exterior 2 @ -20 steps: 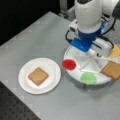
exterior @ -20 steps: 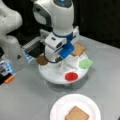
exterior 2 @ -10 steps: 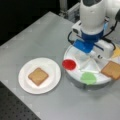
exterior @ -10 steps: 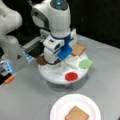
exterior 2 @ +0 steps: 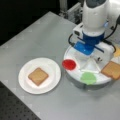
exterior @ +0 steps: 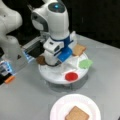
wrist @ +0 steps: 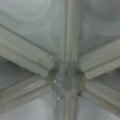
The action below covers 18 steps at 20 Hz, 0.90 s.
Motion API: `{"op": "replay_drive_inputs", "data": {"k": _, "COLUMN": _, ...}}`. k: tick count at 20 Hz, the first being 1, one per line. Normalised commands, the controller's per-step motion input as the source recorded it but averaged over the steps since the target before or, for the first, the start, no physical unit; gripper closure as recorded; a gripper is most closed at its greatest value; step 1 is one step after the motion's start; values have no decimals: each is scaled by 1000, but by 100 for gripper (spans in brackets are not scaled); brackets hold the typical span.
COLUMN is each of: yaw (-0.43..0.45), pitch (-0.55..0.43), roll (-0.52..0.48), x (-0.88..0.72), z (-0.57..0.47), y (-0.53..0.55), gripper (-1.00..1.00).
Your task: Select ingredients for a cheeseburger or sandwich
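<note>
In both front views a brown toast square [exterior: 77, 114] [exterior 2: 38, 75] lies alone on the white paper plate [exterior: 58, 110] [exterior 2: 25, 86]. A white round divided tray [exterior: 53, 75] [exterior 2: 75, 75] holds the other ingredients: red disc [exterior: 71, 76] [exterior 2: 69, 64], green leaf piece [exterior: 85, 63] [exterior 2: 88, 78], second toast square [exterior: 79, 49] [exterior 2: 112, 70], dark round patty [exterior: 40, 60], and yellow cheese square [exterior 2: 117, 52]. My gripper [exterior: 51, 62] [exterior 2: 86, 48] is low over the tray's middle, its fingertips hidden by the hand. The wrist view shows only the tray's hub [wrist: 66, 80] and ribs, very close.
A white robot base [exterior: 10, 32] and a grey box with blue lights [exterior: 26, 53] stand at a front view's left, with a small orange thing [exterior: 10, 79] beside them. The grey table ends in a dark perforated strip [exterior 2: 15, 110] at a front view's bottom left.
The hand has shifted only slightly over the tray's middle. The ingredients and the toast on the plate lie where they were.
</note>
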Motion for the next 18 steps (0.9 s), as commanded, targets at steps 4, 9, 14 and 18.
{"op": "replay_drive_inputs", "data": {"k": 4, "yaw": -2, "pitch": -183, "roll": 112, "x": -142, "z": -161, "y": 67, "gripper": -100}}
{"op": "replay_drive_inputs", "data": {"k": 9, "yaw": 15, "pitch": -168, "roll": 131, "x": -168, "z": -145, "y": 44, "gripper": -100}}
{"op": "replay_drive_inputs", "data": {"k": 14, "yaw": 26, "pitch": -175, "roll": 140, "x": -202, "z": -163, "y": 1, "gripper": -100}}
{"op": "replay_drive_inputs", "data": {"k": 18, "yaw": 8, "pitch": -187, "roll": 146, "x": -206, "z": -181, "y": 1, "gripper": -100}}
